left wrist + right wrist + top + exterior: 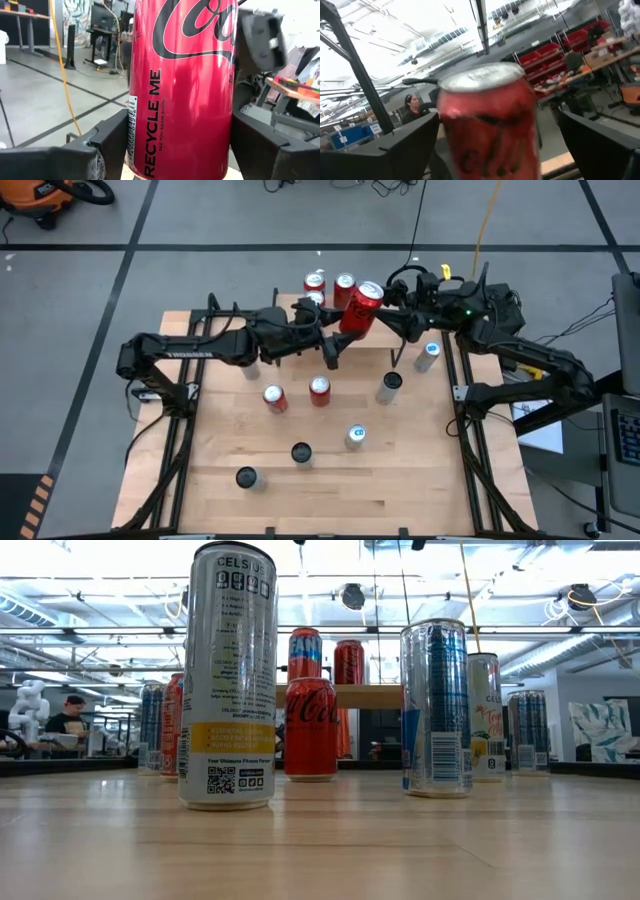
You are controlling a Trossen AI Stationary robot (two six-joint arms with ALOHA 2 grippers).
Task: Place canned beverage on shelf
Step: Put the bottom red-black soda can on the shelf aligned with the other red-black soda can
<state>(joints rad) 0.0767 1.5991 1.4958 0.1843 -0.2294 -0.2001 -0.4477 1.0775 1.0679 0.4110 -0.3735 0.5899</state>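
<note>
We see the left claw (338, 332) pinching the red can (361, 308) up high by the shelf (368, 696), while the right claw (397, 317) is spread wide around it, so it can let go.

The shelf (330, 298) at the table's far edge already carries three red cans (315, 283) on its left and middle part, while the red Coca-Cola can (361, 308) hangs tilted over its right part between the left gripper (335, 330) and the right gripper (395, 320), crowding that approach. Loose cans scatter mid-table: two red ones (319, 390), a slim silver can (389, 387) and a white Celsius can (246, 477). The near table edge (330, 515) looks open, probably passable.
</note>
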